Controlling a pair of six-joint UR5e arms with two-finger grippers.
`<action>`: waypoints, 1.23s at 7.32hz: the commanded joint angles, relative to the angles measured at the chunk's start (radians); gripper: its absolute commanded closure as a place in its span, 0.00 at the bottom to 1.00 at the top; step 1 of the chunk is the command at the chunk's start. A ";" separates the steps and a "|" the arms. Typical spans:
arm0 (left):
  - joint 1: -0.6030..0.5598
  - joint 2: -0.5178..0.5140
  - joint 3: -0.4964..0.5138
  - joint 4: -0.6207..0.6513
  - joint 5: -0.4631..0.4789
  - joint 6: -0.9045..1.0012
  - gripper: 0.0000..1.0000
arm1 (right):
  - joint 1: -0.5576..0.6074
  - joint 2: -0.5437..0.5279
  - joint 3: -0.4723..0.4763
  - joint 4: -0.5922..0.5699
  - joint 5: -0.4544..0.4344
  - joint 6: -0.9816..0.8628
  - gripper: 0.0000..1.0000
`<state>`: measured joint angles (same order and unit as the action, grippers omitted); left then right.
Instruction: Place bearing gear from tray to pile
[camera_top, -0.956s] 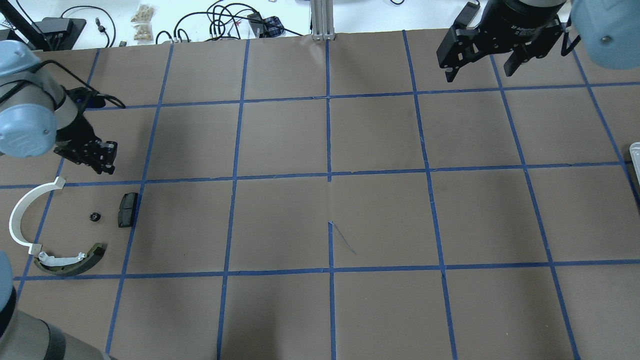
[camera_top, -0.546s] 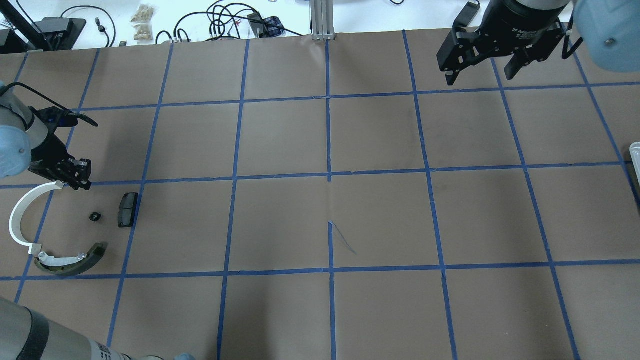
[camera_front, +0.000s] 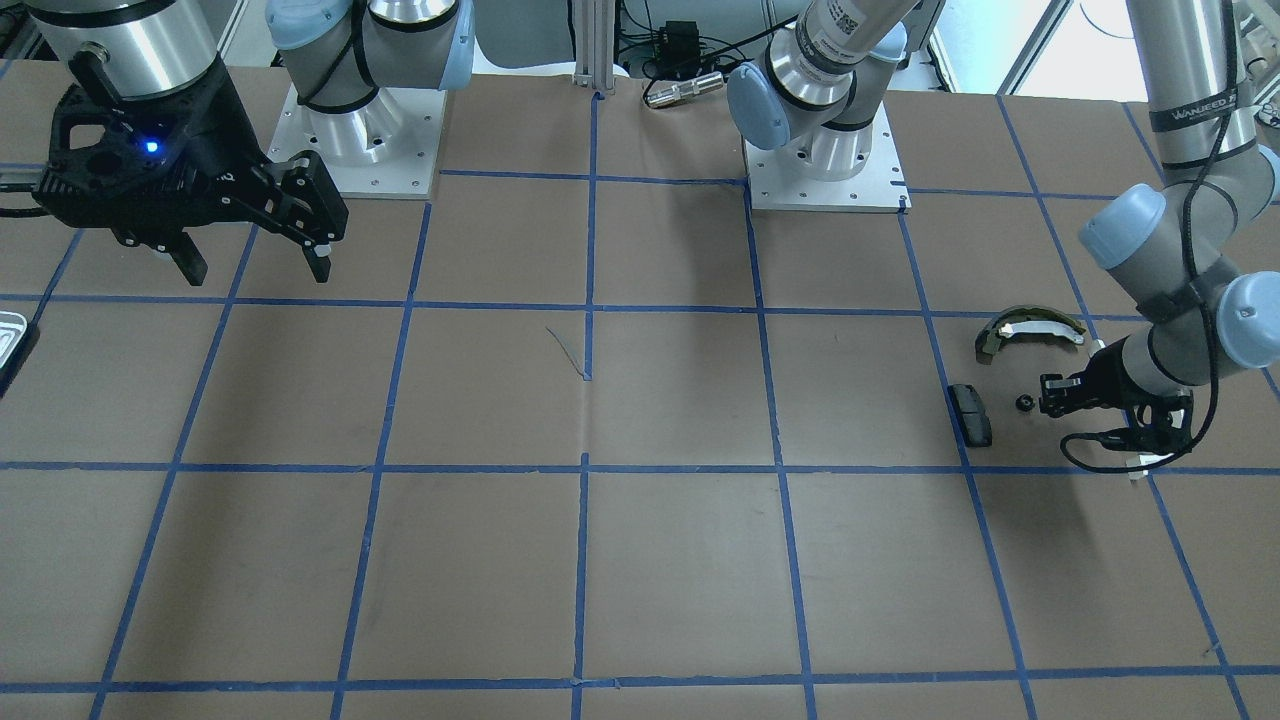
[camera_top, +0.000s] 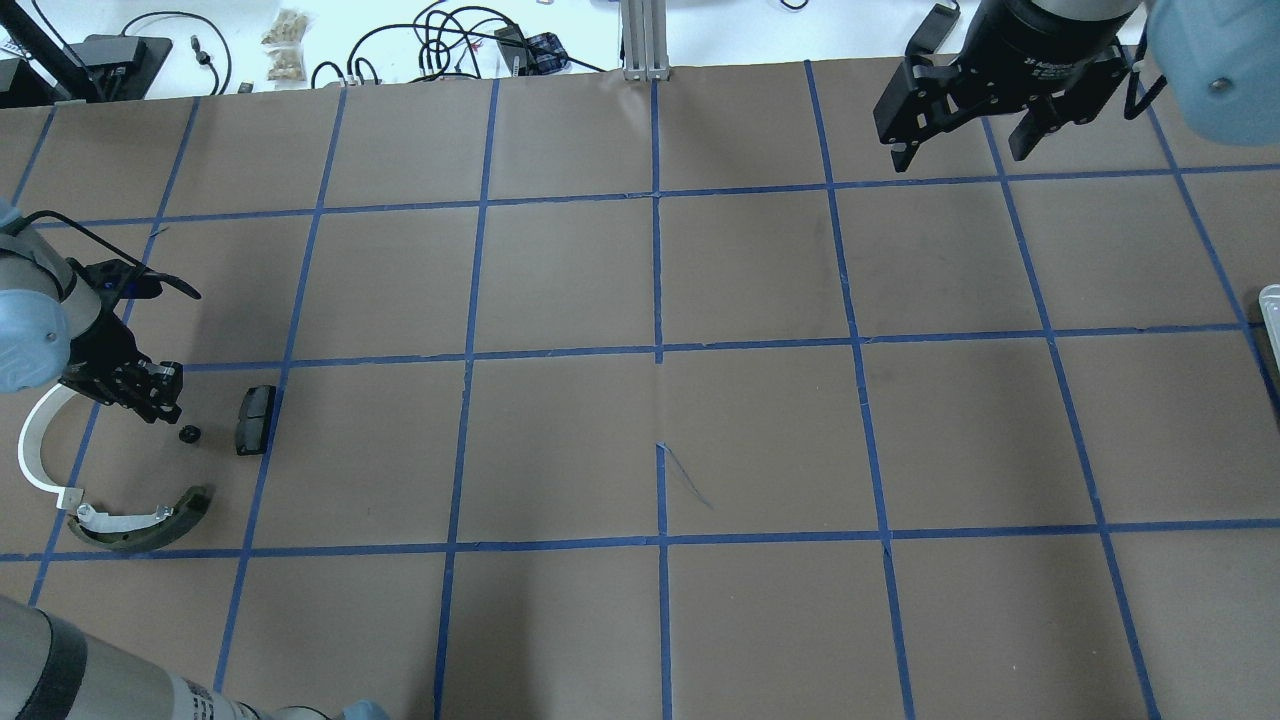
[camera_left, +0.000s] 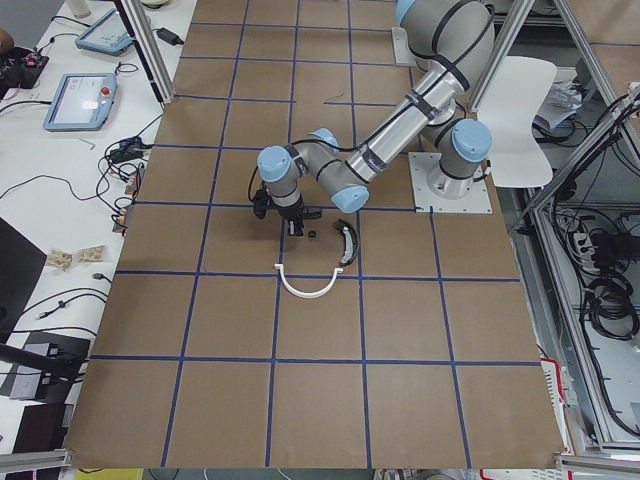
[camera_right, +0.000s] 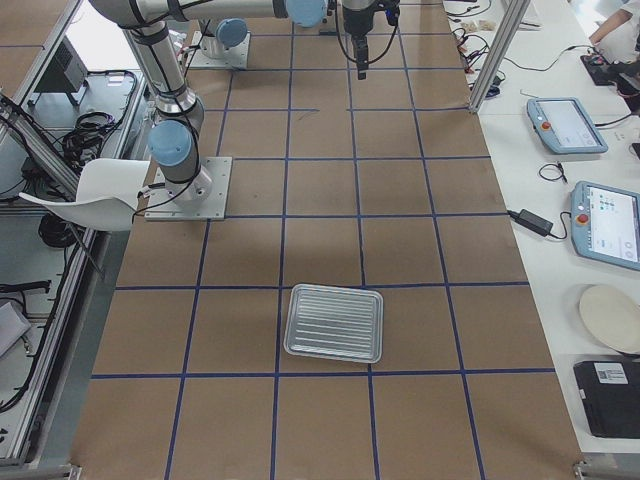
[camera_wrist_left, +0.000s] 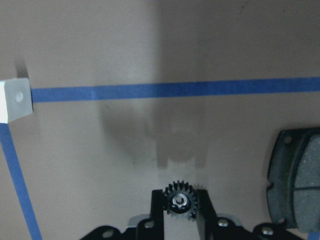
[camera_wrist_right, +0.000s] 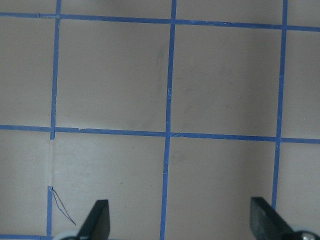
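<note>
You are seeing the left gripper (camera_top: 163, 405) hovering low over the pile (camera_front: 1030, 330), with its fingers (camera_wrist_left: 157, 210) standing a narrow gap apart and gripping nothing. The bearing gear (camera_top: 188, 433) is lying on the table just off their tips, between the white arc (camera_top: 30, 450) and the black pad (camera_top: 255, 420), with the brake shoe (camera_top: 140, 525) sitting near. The right gripper (camera_top: 958, 150) is hanging spread wide and empty toward the table's far edge, well apart from the tray (camera_right: 333, 322).
</note>
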<state>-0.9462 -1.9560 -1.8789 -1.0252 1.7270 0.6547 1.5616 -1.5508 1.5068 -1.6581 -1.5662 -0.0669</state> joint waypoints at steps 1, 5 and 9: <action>0.012 -0.001 -0.005 -0.003 0.003 0.014 1.00 | 0.000 0.000 0.001 0.000 0.000 -0.001 0.00; 0.015 -0.003 -0.006 -0.013 0.006 0.014 0.44 | 0.000 0.002 0.001 0.000 0.002 -0.001 0.00; 0.004 0.021 0.007 -0.021 0.003 0.013 0.00 | 0.000 0.005 0.001 -0.005 0.003 -0.001 0.00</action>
<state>-0.9357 -1.9504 -1.8830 -1.0410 1.7320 0.6675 1.5623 -1.5474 1.5079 -1.6620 -1.5637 -0.0675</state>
